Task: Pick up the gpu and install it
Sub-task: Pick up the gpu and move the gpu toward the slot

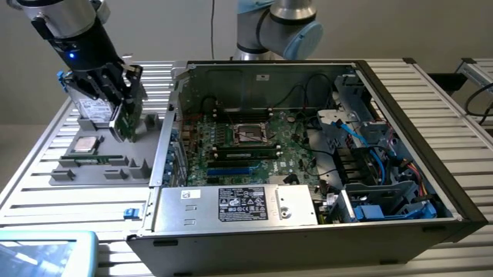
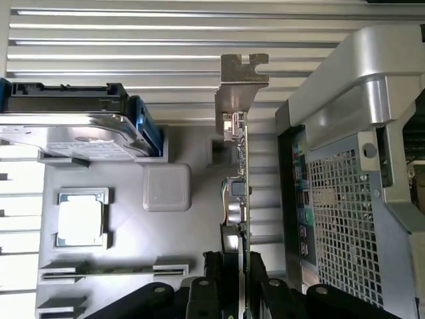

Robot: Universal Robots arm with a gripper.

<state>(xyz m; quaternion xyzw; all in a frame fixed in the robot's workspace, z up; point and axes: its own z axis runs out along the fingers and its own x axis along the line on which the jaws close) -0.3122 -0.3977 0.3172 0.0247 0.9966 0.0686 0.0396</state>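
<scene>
The slatted metal table (image 1: 46, 173) carries everything. An open computer case (image 1: 454, 196) takes the centre and right of the exterior view, with its green motherboard (image 1: 239, 150) exposed and a silver power supply (image 1: 239, 205) at lower centre. A grey parts tray (image 1: 100, 170) lies at centre left, just beside the case. At the upper left, the 1 arm's gripper (image 1: 119, 107) points down over the tray. Its 2 fingers (image 2: 212, 266) are closed narrowly on the gpu (image 2: 238, 179). The card is held edge-on and upright, with its metal bracket (image 2: 242, 73) at the far end. I cannot tell if it clears the tray. Behind it a silver drive (image 1: 89, 109) stands in the tray. The square processor chip (image 1: 85, 144) lies flat below the drive.
</scene>
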